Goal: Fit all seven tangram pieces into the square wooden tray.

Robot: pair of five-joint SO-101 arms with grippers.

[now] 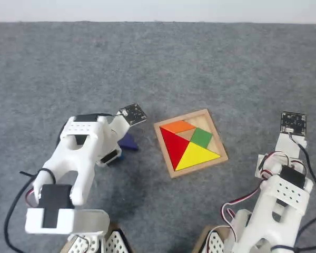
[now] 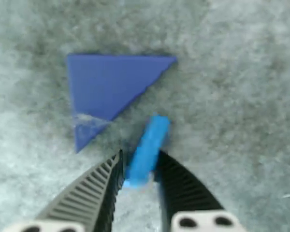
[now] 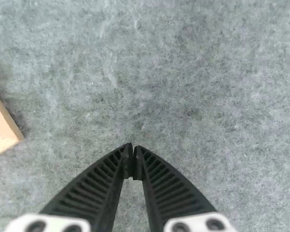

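Observation:
The square wooden tray (image 1: pixel 215 131) lies mid-table, holding an orange piece (image 1: pixel 177 126), a red triangle (image 1: pixel 173 145), a yellow triangle (image 1: pixel 197 156) and a green piece (image 1: pixel 201 137). To its left a dark blue triangle (image 2: pixel 107 86) lies flat on the felt, partly under the left arm (image 1: pixel 84 153) in the high view. My left gripper (image 2: pixel 140 166) is closing on a light blue piece (image 2: pixel 147 149), on edge just beside the dark blue triangle. My right gripper (image 3: pixel 133 162) is shut with nothing in it, over bare felt right of the tray, whose corner (image 3: pixel 1 130) shows.
Grey felt covers the whole table. The right arm (image 1: pixel 282 192) stands at the front right, the left arm's base at the front left. Open felt stretches behind the tray.

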